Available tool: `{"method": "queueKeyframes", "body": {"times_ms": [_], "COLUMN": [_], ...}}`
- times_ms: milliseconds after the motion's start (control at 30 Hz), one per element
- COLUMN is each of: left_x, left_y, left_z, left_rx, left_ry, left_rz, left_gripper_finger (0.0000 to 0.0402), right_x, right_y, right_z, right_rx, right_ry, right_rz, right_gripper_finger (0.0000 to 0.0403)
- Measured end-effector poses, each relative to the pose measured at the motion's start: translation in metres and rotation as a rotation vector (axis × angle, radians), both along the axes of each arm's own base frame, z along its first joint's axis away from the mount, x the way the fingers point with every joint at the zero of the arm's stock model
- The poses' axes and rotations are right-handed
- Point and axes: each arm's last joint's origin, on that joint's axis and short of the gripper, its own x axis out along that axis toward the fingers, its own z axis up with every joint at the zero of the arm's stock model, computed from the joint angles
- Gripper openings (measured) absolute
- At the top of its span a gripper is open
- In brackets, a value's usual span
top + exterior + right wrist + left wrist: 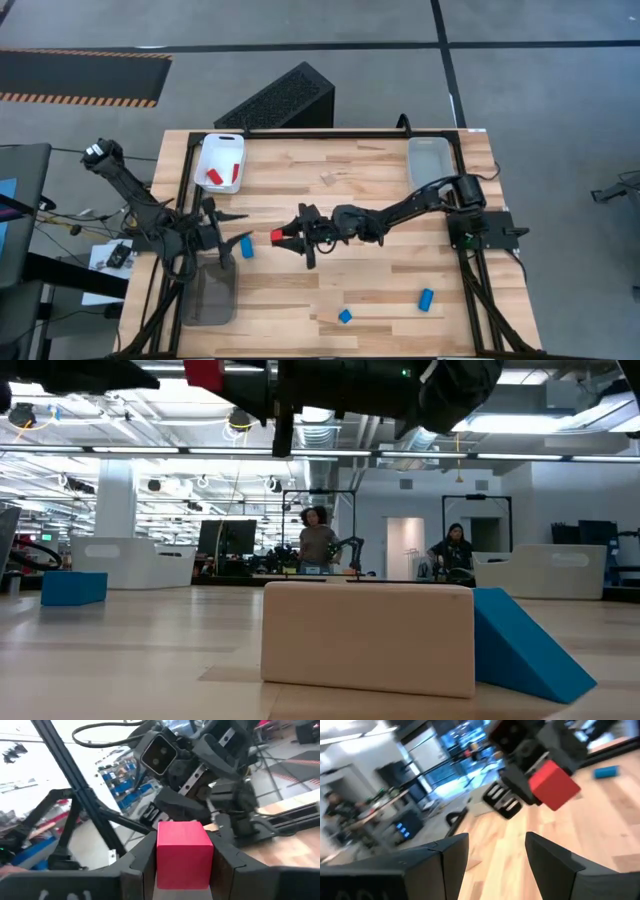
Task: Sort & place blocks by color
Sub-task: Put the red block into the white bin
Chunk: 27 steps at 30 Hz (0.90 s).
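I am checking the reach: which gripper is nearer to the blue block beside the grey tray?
Left. The left gripper is just beside the blue block; the right gripper, shut on a red block, is slightly farther.

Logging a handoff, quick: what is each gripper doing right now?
Left gripper: open, empty, near the table's left edge.
Right gripper: shut on the red block, lifted over mid-table.
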Motion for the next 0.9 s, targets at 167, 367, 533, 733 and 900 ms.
{"method": "queueKeyframes", "body": {"times_ms": [167,367,533,733,900], "left_x": [0.016,0.035,0.041,0.046,0.051], "left_y": [-0.010,-0.019,-0.026,-0.031,-0.033], "left_z": [-0.003,-0.013,-0.017,-0.010,-0.010], "left_rx": [0.060,0.173,0.292,0.336,0.296], "left_ry": [0.018,0.042,0.046,-0.029,-0.089], "left_rz": [-0.147,-0.135,-0.146,-0.159,-0.265], "left_gripper_finger": [0.0195,0.0245,0.0287,0.0297,0.0290], "right_x": [-0.002,-0.005,-0.005,-0.005,-0.004], "right_y": [0.011,0.022,0.025,0.024,0.023], "right_z": [0.002,0.007,0.006,0.005,0.001], "right_rx": [0.029,0.107,0.165,0.214,0.210], "right_ry": [-0.024,-0.035,-0.016,-0.002,0.030], "right_rz": [0.042,0.119,0.116,0.071,0.052], "right_gripper_finger": [0.0141,0.0146,0.0144,0.0149,0.0147]}}
